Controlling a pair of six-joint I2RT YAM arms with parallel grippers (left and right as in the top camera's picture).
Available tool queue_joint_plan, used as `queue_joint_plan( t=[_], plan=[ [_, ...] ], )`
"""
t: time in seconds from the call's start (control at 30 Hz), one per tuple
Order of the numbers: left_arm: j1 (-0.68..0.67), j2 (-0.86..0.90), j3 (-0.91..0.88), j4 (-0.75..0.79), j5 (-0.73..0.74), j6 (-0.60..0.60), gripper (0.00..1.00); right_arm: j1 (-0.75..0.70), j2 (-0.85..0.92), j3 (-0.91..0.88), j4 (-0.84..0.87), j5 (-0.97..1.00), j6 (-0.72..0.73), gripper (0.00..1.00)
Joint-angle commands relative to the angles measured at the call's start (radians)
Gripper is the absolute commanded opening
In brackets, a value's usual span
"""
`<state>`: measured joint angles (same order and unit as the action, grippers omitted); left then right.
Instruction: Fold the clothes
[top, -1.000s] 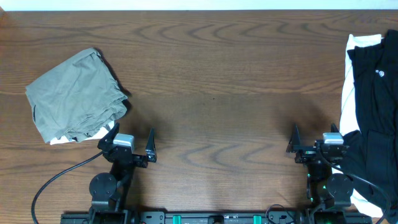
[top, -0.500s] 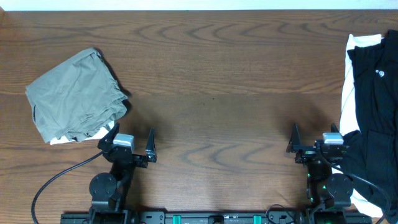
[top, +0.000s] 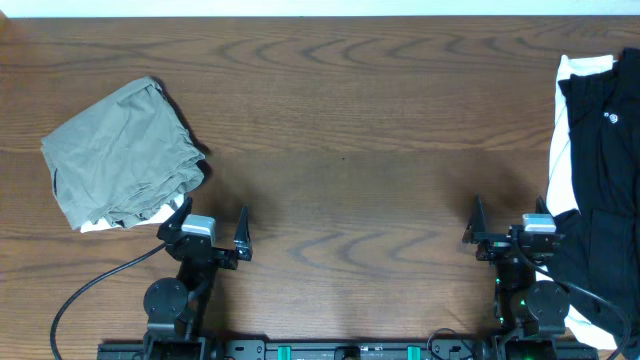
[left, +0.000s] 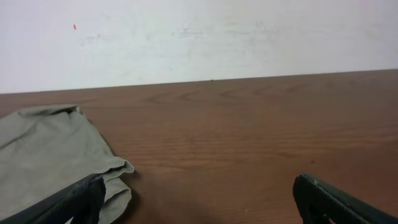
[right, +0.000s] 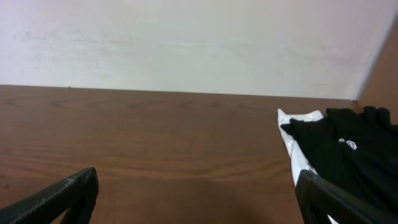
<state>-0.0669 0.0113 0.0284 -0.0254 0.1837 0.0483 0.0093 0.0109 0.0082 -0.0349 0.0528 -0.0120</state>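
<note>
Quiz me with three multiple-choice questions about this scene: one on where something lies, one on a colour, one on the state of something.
1. Where on the table does the olive-grey garment lie?
A. Right edge. B. Left side. C. Centre.
2. What colour is the shirt with the small white logo?
A. Black. B. Red. C. Yellow.
3. How do the left end effector and right end effector stand?
A. Both shut on cloth. B. One open, one shut. C. Both open, empty.

Answers: B, the overhead view shows it bunched at the left. A, black cloth surrounds the logo. C, both wrist views show spread fingers with nothing between.
</note>
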Motion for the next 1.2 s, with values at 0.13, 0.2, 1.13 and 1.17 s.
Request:
queue_joint_plan(
  t=[0.13,0.2,1.13,1.17],
  plan=[
    [-0.003,0.003,-0.018,-0.003,0.01,-0.175,0.98,-0.008,-0.003,-0.001,-0.037,-0.006,0.09,0.99],
    [-0.003,0.015,0.001,-0.003,0.01,-0.174,0.98,-0.008,0.006,0.01,-0.052,0.039,0.1,0.99],
    [-0.002,0.951,0.795,-0.518,0.071,-0.185,0.98,-0.053,0.872,0.769,-0.591,0.18,0.194,0.99],
    [-0.002,0.954,0.795,-0.52,0.069,-0.185,0.98,-0.083,0.902,0.781,-0.619,0.216,0.233,0.99]
  ],
)
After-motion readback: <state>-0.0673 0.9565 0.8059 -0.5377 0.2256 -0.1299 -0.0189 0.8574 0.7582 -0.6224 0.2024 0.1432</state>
